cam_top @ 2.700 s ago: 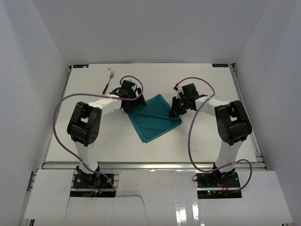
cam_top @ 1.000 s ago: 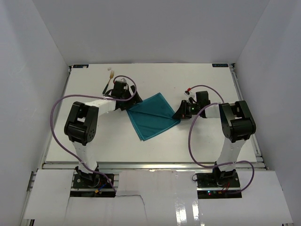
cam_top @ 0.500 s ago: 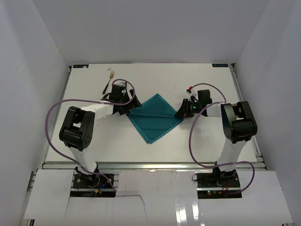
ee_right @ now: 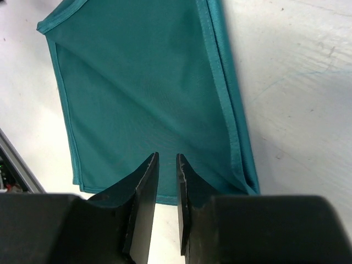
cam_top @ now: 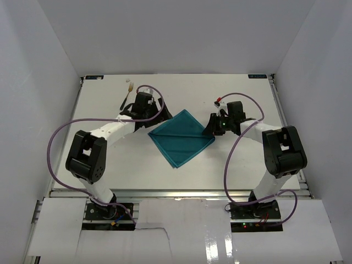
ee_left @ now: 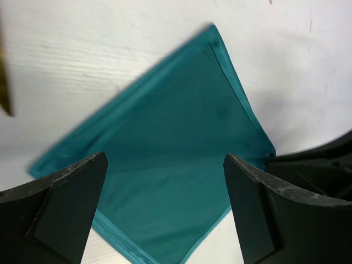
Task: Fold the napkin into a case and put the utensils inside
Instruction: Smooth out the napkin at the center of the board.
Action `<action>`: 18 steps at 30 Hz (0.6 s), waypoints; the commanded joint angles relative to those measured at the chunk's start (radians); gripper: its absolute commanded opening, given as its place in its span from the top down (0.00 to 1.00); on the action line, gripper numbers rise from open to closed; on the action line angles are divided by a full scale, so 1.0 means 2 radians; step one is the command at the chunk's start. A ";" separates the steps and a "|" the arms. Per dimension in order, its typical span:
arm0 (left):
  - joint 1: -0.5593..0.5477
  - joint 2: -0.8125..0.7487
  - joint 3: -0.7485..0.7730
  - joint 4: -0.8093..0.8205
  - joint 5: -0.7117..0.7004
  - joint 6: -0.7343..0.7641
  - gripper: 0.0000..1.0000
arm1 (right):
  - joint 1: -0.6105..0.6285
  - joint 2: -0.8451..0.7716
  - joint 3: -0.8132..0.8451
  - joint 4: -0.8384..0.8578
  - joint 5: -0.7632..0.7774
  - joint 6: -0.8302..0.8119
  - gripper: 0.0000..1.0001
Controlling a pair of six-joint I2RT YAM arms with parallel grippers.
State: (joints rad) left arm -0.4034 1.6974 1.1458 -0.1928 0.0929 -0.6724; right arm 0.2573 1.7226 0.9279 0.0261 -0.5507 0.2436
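Note:
The teal napkin lies flat on the table as a folded, diamond-set shape between the two arms. My left gripper hovers over its left corner with jaws wide open and empty; the left wrist view shows the napkin between the fingers. My right gripper is at the right corner, and in the right wrist view its jaws stand a narrow gap apart over the napkin, holding nothing. A fork lies at the back left. A gold utensil tip shows; which piece I cannot tell.
The white table's back edge and side walls enclose the space. Purple cables loop out from both arms. The right arm's black body shows just beyond the napkin's far corner in the left wrist view.
The right gripper's jaws have parted slightly at the napkin's right corner. The left arm has drawn back toward the left and far side. The napkin now lies still.

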 commanded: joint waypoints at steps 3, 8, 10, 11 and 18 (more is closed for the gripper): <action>-0.035 0.029 -0.001 -0.003 0.029 0.003 0.02 | 0.012 0.006 0.009 0.044 0.008 0.042 0.75; -0.030 0.068 0.005 -0.017 0.003 0.003 0.02 | 0.012 0.036 0.012 0.038 0.036 0.045 0.75; -0.022 0.073 0.006 -0.018 -0.002 0.003 0.02 | 0.012 0.048 0.011 0.038 0.041 0.045 0.75; -0.020 0.079 0.006 -0.018 -0.003 0.003 0.02 | 0.011 0.052 0.011 0.038 0.041 0.046 0.75; -0.002 0.079 -0.014 -0.025 -0.016 0.006 0.02 | -0.005 0.070 -0.008 0.034 0.073 0.056 0.76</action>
State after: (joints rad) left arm -0.4236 1.8580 1.1488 -0.2089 0.1097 -0.6743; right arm 0.2699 1.8328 0.9279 0.1001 -0.4866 0.3542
